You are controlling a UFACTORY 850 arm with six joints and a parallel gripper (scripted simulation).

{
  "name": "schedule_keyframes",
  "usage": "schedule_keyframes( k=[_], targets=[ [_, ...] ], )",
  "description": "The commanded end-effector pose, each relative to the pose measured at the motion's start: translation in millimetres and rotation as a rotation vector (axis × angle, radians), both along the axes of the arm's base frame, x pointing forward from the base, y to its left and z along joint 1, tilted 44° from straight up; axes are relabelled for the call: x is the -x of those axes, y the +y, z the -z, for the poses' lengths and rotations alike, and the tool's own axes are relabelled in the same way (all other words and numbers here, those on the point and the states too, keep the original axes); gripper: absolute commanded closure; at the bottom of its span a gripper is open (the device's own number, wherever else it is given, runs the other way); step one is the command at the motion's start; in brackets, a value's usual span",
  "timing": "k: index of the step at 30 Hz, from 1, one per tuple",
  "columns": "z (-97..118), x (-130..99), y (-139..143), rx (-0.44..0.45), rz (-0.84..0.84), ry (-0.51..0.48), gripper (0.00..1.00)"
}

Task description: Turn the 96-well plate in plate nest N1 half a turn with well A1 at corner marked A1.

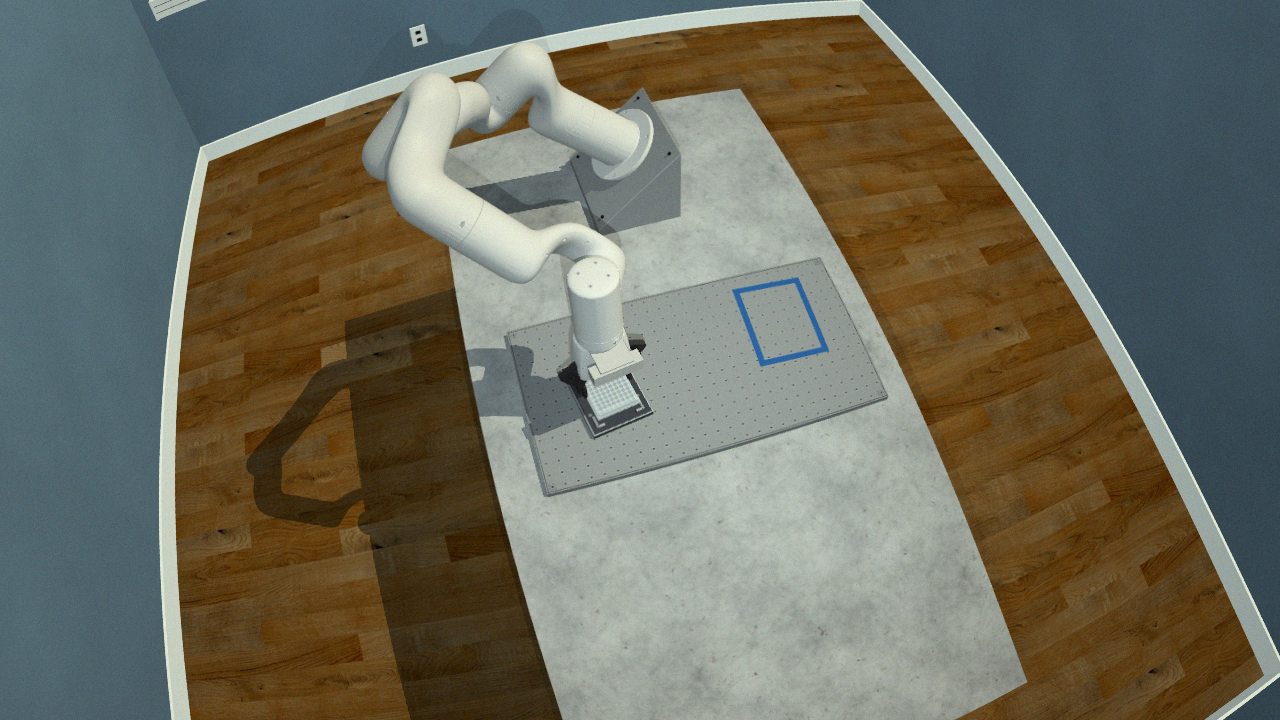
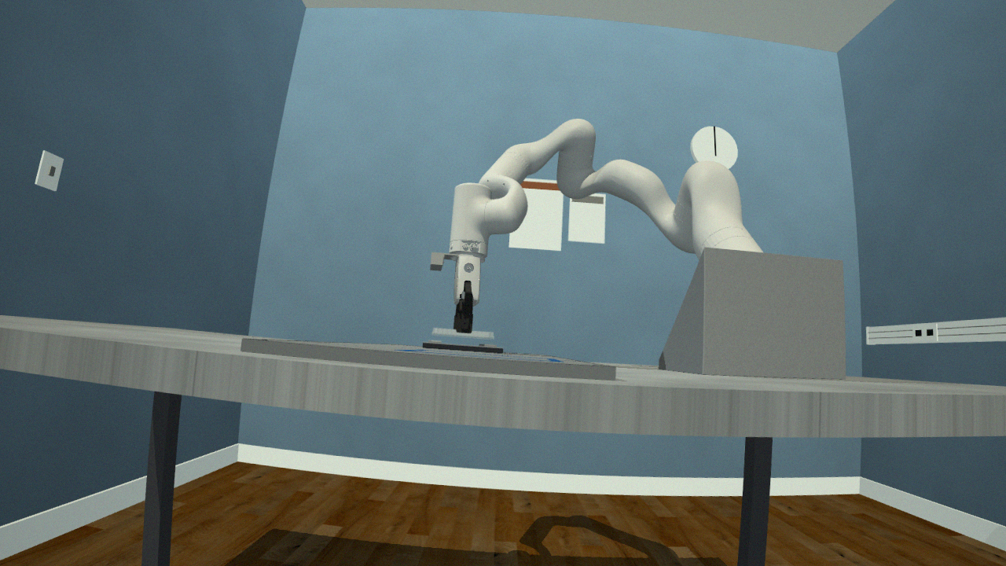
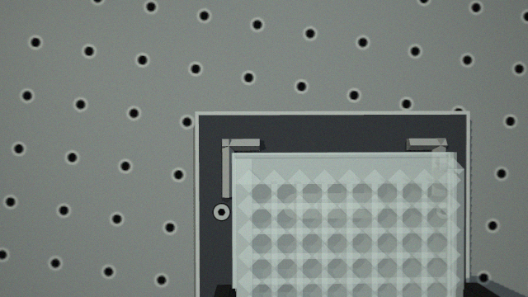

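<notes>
The bench (image 1: 760, 555) (image 2: 492, 404) carries a perforated board (image 1: 716, 394) (image 2: 351, 353) (image 3: 103, 165), and on it, directly under the end effector (image 1: 601, 362) (image 2: 463, 330), lies the plate nest (image 1: 623, 424) (image 2: 462, 347) (image 3: 330, 128). The 96-well plate (image 1: 612, 395) (image 2: 482, 334) (image 3: 338, 231) is between the end effector's fingers, which stand wide yet pinch it by two opposite sides; it hangs level, just above the nest, a narrow gap showing in the exterior view. In the wrist view the plate's long axis appears to run away from the camera, across the line joining the fingers. The corner locators (image 3: 240, 143) are below the plate and would likely catch it if it turned this low, so more lift seems due before the half turn. A blue outline (image 1: 748, 326) lies well off to one side. The A1 mark cannot be made out.
</notes>
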State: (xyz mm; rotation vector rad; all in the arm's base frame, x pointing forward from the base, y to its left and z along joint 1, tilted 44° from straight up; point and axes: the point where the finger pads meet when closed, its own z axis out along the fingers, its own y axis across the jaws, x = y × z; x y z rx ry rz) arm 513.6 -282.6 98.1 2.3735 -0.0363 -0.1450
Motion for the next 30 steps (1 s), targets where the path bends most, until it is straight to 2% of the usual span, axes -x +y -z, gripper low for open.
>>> schedule_keyframes(
  k=[1, 12, 30],
  targets=[
    [-2.4, -1.0, 2.1, 0.0, -0.001, -0.001, 1.0],
    [-3.4, -1.1, 3.0, 0.0, -0.001, -0.001, 1.0],
    [-22.6, -4.2, 21.4, 0.0, -0.001, -0.001, 1.0]
  ],
)
